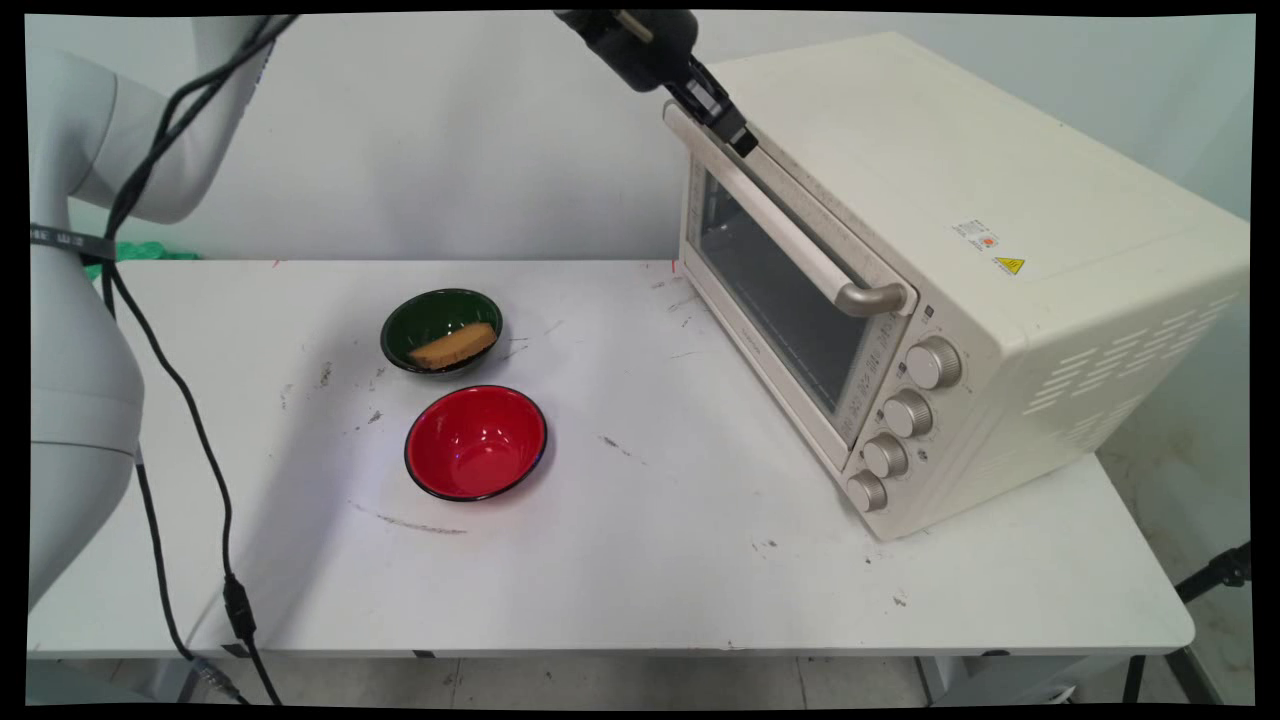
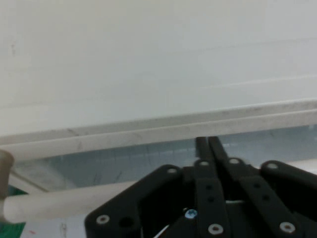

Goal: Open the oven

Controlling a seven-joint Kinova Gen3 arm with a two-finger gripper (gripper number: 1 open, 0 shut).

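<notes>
White table (image 1: 640, 590) with scuffed, marked top, pale grey legs below. Plain pale wall (image 1: 450, 140) behind. Light tiled floor (image 1: 600, 685) under table's near edge.

This looks like a robotics lab, not a home kitchen. A plain white table (image 1: 650, 560) with many scuff marks stands against a bare white wall (image 1: 450, 130). A white robot arm (image 1: 80, 330) with hanging black cables (image 1: 190, 420) is at 9 o'clock. The kitchen things are only few: an oven (image 1: 960, 290) at 3 o'clock and two bowls, green (image 1: 441, 331) and red (image 1: 476, 442), near the centre.
</notes>
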